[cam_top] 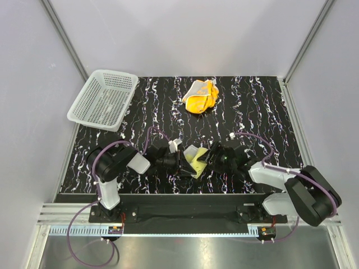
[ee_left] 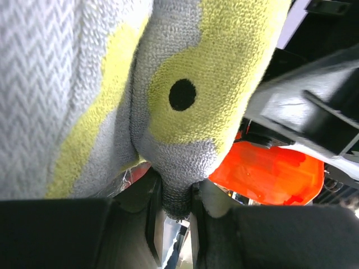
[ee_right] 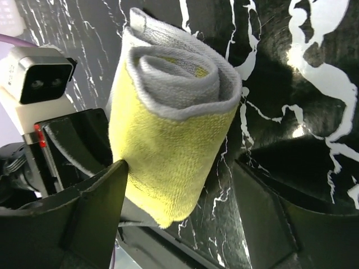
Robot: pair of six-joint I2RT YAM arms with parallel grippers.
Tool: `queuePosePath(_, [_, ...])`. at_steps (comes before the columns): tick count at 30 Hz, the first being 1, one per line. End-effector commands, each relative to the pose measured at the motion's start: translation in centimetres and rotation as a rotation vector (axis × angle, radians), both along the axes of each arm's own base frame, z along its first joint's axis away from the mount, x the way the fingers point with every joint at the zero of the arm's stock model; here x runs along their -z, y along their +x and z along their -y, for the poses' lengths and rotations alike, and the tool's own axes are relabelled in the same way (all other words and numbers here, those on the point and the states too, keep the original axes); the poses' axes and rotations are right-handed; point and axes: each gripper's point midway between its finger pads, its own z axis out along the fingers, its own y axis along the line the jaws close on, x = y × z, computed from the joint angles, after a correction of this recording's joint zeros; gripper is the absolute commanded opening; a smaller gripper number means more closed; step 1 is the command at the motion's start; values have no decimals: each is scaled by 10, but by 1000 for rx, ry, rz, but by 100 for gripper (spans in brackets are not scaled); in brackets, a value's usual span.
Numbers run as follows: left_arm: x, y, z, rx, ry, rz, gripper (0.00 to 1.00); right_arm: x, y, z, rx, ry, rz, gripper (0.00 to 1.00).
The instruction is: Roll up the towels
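**Operator:** Report the near zone of the worktop [cam_top: 269, 112].

**Technician:** Both arms reach inward from the near edge and meet at the centre. The yellow towel [ee_right: 168, 129] sits between them, close to that edge. It is wound into a loose roll with the yellow face outward and the grey face inward. One open end of the roll faces the right wrist camera.

**Operator:** Condition of the left end effector?

**Technician:** The left end effector [ee_left: 176, 210] is narrow. Its two fingers pinch a grey fold of the yellow towel between them. The cloth fills most of the left wrist view.

**Operator:** Condition of the right end effector?

**Technician:** The right end effector [ee_right: 182, 179] is wide, with its fingers [ee_right: 101, 196] on either side of the roll. One finger touches the yellow face. The other stands apart from the roll, and bare worktop shows in the gap. It grips nothing.

**Operator:** Report the far zone.

**Technician:** The orange towel [cam_top: 201, 96] lies unrolled in a crumpled heap at the far centre of the worktop. Its paler back partly shows, and it is well apart from both end effectors. A white mesh basket [cam_top: 104, 100] sits at the far left corner.
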Motion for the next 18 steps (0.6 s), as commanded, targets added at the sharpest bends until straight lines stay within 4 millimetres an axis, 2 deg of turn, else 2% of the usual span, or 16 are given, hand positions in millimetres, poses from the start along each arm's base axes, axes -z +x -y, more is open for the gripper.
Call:
queuePosePath(1, [-10,0,2,18,-59,12,2,-8,12,-10,13,29,61,80])
queuePosePath(4, [-9,0,2,20,-60,6,2,-3,13,-14,7,26,58,74])
queuePosePath(5, [-9,0,2,21,-60,7,2,0,12,-15,4,22,52,65])
queuePosePath(8, [-7,-1,2,23,-57,3,3,2,13,-18,-4,22,50,54])
queuePosePath(9, [-7,-1,2,23,-57,3,3,1,13,-20,-7,25,51,48])
queuePosePath(11, [-6,0,1,22,-49,9,9,1,13,-21,-11,25,51,44])
queuePosePath(13, [-3,-1,-2,27,-16,24,20,2,12,-21,-12,18,41,41])
queuePosePath(14, [1,1,-3,16,12,35,34,1,13,-19,-6,12,40,40])
queuePosePath(15, [3,2,-5,14,37,46,40,4,10,-18,-8,-5,22,40])
queuePosePath(16, [4,1,-9,14,83,37,55,3,10,-17,-4,-10,20,39])
queuePosePath(18, [9,7,-15,9,151,110,65,3,8,-13,3,-33,2,39])
